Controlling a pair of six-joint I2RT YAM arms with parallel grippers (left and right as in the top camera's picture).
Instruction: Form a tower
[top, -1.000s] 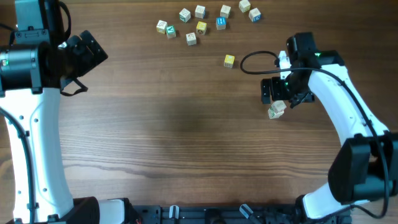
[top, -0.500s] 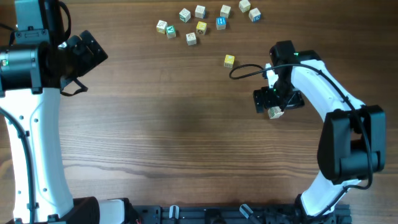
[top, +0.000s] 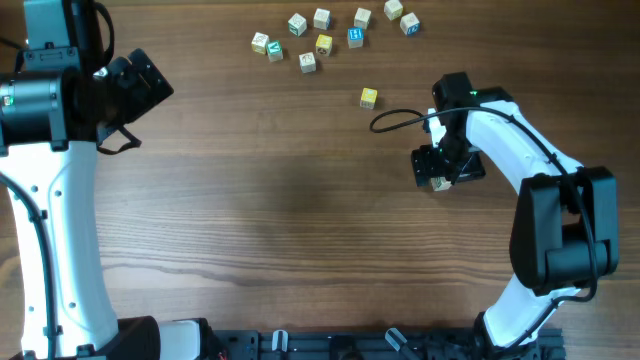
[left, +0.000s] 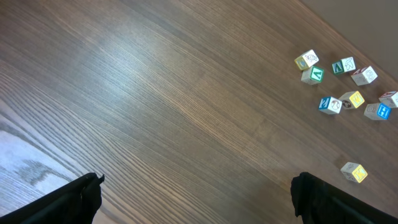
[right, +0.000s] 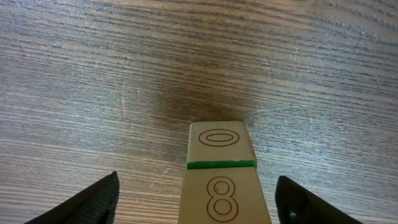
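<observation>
Right end effector (right: 198, 177): it is hanging directly over the tower (right: 221, 155), its fingers (right: 99, 199) standing spread on either side of the stack with bare wood showing in both gaps. It is gripping nothing.

Tower: it is standing upright on the bench (top: 280, 220), right of centre. The side is showing an "8", with a green edge and a "0" below. Its cube count cannot be told from these views.

Step in hand, as judged: the end effector is bracketing the top of the tower. Whether this is a placing or a picking up cannot be told.

Next move, as judged: an even closing of the fingers on the stack is called for, since any sideways drift risks toppling it. The yellow cube (top: 369, 97), lying just far-left of the tower, is the nearest next piece. The loose cubes (top: 323, 44) are lying farther off along the far edge.

Left end effector (left: 198, 180): it is spread wide and idling high over the left side.

Surface: dark wood grain, level and dry-looking. A black rail (top: 300, 345) is running along the near edge. Little of the room is showing.
</observation>
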